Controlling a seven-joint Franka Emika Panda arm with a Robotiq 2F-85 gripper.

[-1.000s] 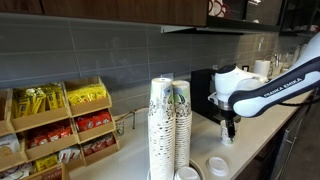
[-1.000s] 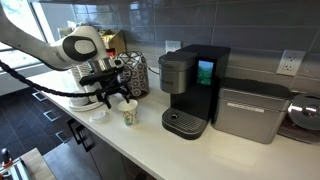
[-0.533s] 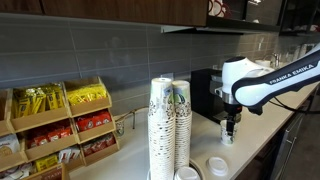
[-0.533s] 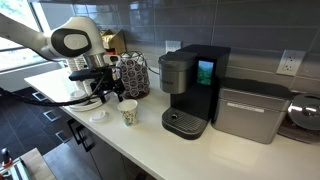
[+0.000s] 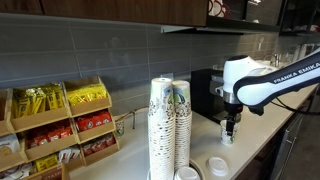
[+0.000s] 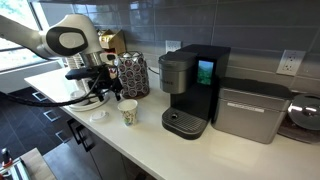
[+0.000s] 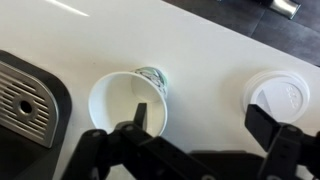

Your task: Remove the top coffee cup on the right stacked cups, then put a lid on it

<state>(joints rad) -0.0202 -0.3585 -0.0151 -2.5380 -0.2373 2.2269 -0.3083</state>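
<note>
Gripper [image 7: 200, 128] spread wide, nothing between the jaws. It hangs over the counter [image 7: 200, 45], pointing down.

Top coffee cup [image 7: 125, 95] is off the stack. It stands upright on the counter, mouth up, axis vertical, no lid on, just beside the coffee machine's drip tray [image 7: 25, 100]. In wrist view one finger overlaps the cup rim; can't tell if touching.

Lid [image 7: 278, 95] lies flat on the counter, near the cup but apart, on the side away from the tray, by my other finger. Round, so no long axis to align w/.

Judgement: next = shift sideways off the cup toward the lid, then descend.

Counts: 1 loose cup; 1 lid in wrist view; 2 stacks in an exterior view: right stacked cups [image 5: 180, 125] w/ green emblem, twin stack [image 5: 158, 130] w/o. 1 arm only.
</note>
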